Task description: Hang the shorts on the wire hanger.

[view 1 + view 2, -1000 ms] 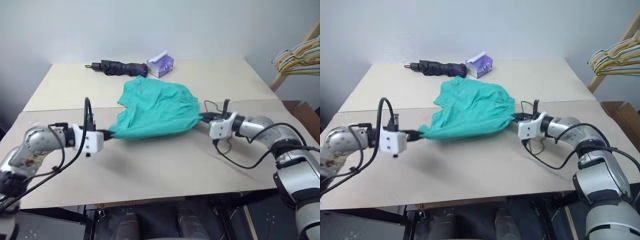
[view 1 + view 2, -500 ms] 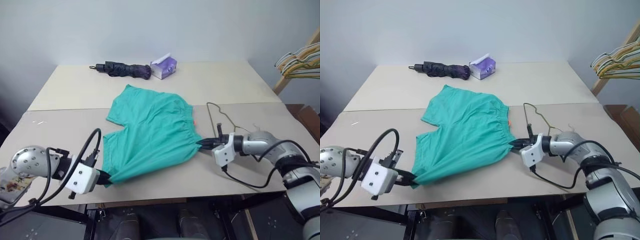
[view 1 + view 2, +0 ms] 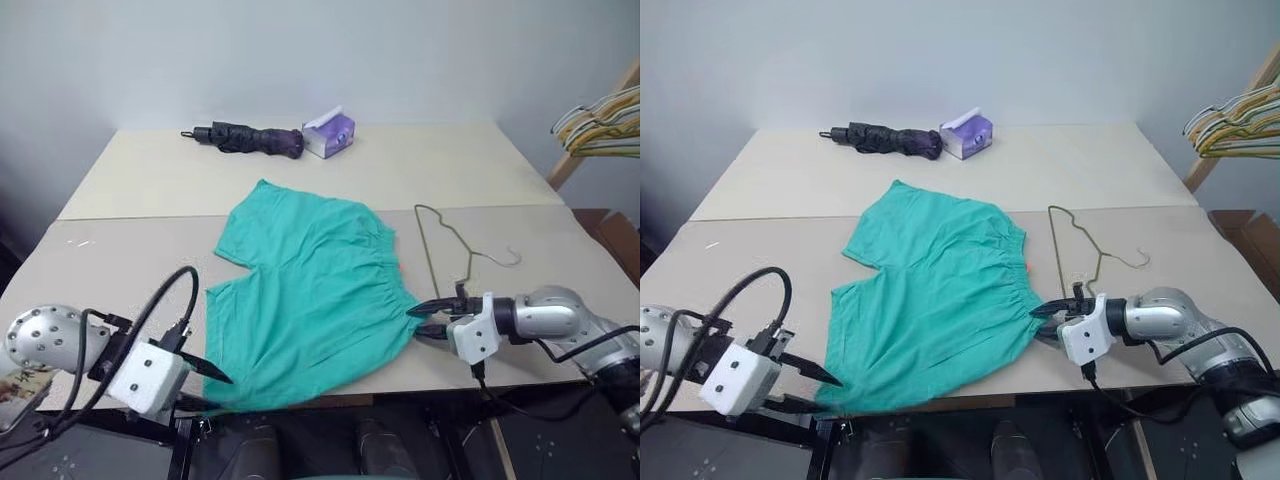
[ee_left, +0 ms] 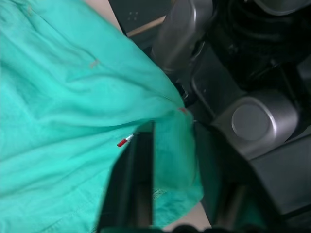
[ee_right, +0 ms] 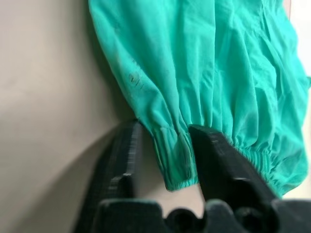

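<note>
shorts (image 3: 310,290) – teal cloth, spread flat on the table (image 3: 140,180), one hem at the near edge. likely light, limp and apt to sag, so best pinched at the gathered waistband, at two spaced points. wire hanger (image 3: 450,240) – thin, probably springy, lying just beside the waistband. left gripper (image 3: 215,388) – fingers parted around the hem corner, not clamped. right gripper (image 3: 425,320) – fingers apart astride the waistband end. beyond: folded umbrella (image 3: 245,138), tissue pack (image 3: 328,131), spare hangers (image 3: 600,115).
</note>
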